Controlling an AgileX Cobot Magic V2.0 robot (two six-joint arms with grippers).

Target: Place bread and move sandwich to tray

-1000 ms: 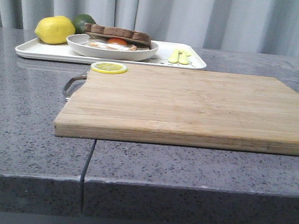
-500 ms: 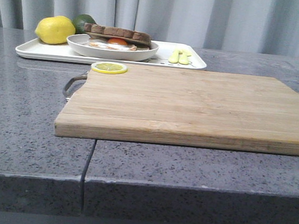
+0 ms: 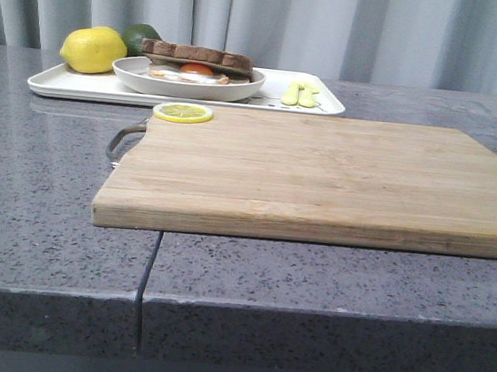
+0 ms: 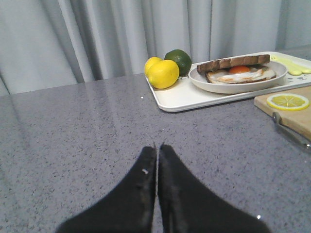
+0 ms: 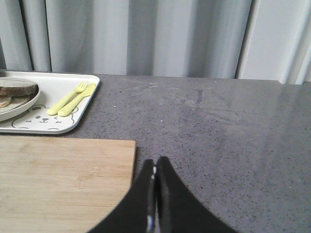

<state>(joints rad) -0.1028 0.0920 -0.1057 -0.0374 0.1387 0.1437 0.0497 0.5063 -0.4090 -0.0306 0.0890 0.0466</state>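
1 sandwich (image 3: 195,59) flat on tray (image 3: 64,84), lengthwise left-right.

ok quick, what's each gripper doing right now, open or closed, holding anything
Left gripper: closed, fingers pressed together, holding nothing.
Right gripper: closed, fingers pressed together, holding nothing.

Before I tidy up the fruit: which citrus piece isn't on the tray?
The cut lemon slice, lying flat on the cutting board's corner. The whole lemon and lime sit on the tray.
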